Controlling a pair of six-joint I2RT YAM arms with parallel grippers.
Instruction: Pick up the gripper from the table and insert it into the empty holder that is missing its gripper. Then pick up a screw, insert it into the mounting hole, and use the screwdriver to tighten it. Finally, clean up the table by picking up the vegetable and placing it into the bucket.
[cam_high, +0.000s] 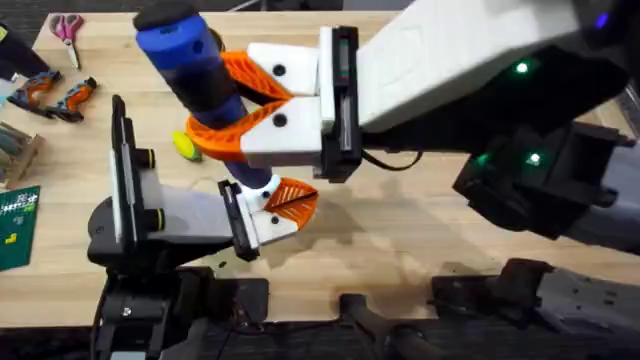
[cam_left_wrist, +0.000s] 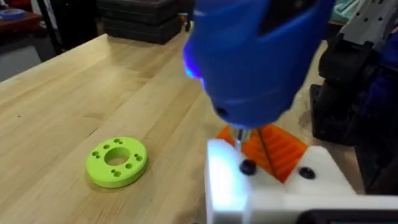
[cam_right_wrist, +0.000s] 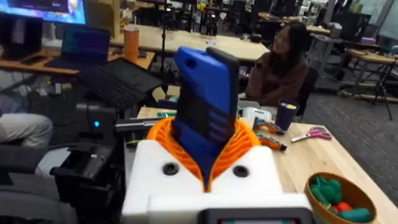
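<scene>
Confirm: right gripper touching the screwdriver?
Touching. Right wrist view: right gripper has its orange pads clamped on both sides of the blue screwdriver.

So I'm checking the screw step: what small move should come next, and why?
Probably shift the screwdriver over onto the screw: its tip sits just beside the screw in the holder, and the right gripper clamps it.

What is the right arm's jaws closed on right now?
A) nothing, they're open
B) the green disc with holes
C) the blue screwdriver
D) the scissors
C: in the overhead view the right gripper has its orange pads clamped on either side of the blue screwdriver, and the right wrist view shows the same blue body seated between them; the green disc lies free on the table.
</scene>
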